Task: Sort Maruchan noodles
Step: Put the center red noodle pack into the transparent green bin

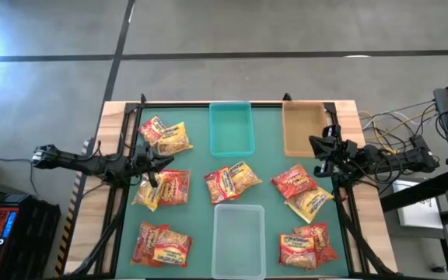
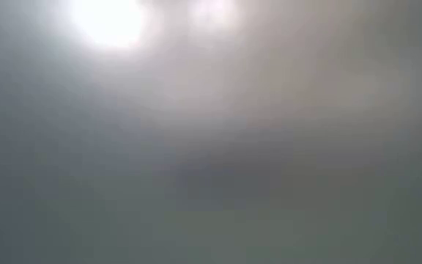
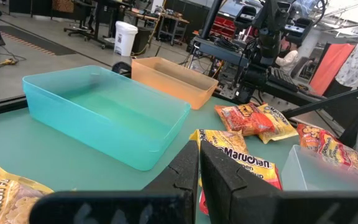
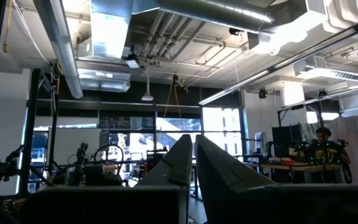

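Several red-orange and yellow Maruchan noodle packets lie flat on the green mat in loose groups: far left [image 1: 165, 136], mid left [image 1: 163, 188], near left [image 1: 162, 244], centre [image 1: 232, 180], right [image 1: 300, 187], near right [image 1: 306, 244]. My left gripper [image 1: 159, 162] [image 3: 199, 146] hovers shut between the far-left and mid-left groups, pointing toward the centre packet [image 3: 241, 163]. My right gripper [image 1: 317, 148] [image 4: 193, 138] is shut near the tan bin, tipped up toward the ceiling. The low view shows only a grey blur.
A teal bin [image 1: 231, 128] [image 3: 104, 115] and a tan bin [image 1: 303, 128] [image 3: 173, 78] stand at the far edge. A clear bin [image 1: 239, 239] [image 3: 328, 177] sits at the near centre. Bare mat lies between the packet groups. Cables and equipment stand beyond the table's right side.
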Tool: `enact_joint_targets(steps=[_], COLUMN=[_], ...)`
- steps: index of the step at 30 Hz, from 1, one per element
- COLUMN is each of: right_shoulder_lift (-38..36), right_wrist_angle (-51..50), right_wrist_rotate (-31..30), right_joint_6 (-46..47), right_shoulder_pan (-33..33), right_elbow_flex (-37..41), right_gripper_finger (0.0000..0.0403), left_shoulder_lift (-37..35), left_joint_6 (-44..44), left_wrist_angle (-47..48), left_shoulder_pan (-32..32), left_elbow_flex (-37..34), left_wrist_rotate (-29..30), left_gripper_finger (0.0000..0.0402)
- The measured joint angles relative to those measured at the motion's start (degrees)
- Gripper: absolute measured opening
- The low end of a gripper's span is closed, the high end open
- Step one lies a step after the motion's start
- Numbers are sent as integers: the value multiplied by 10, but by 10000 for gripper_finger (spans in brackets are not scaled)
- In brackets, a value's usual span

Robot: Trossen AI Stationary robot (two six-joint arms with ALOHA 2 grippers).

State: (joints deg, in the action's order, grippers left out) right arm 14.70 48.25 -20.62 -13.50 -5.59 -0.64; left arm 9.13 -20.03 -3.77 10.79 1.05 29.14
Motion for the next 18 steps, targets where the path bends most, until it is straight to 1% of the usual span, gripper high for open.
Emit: enact_joint_targets(steps=[7,11,18], right_shoulder_lift=[0,0,0], right_wrist_angle=[2,2,3], right_wrist_rotate=[0,0,0], right_joint_6=[-23,24,145], right_shoulder_pan=[0,0,0], right_elbow_flex=[0,0,0], right_gripper_finger=[13,13,13], left_shoulder_lift=[0,0,0], left_joint_6=[0,0,0], left_wrist_angle=[0,0,0], left_shoulder_pan=[0,0,0], left_elbow_flex=[0,0,0], left_wrist_rotate=[0,0,0], left_gripper_finger=[0,0,0])
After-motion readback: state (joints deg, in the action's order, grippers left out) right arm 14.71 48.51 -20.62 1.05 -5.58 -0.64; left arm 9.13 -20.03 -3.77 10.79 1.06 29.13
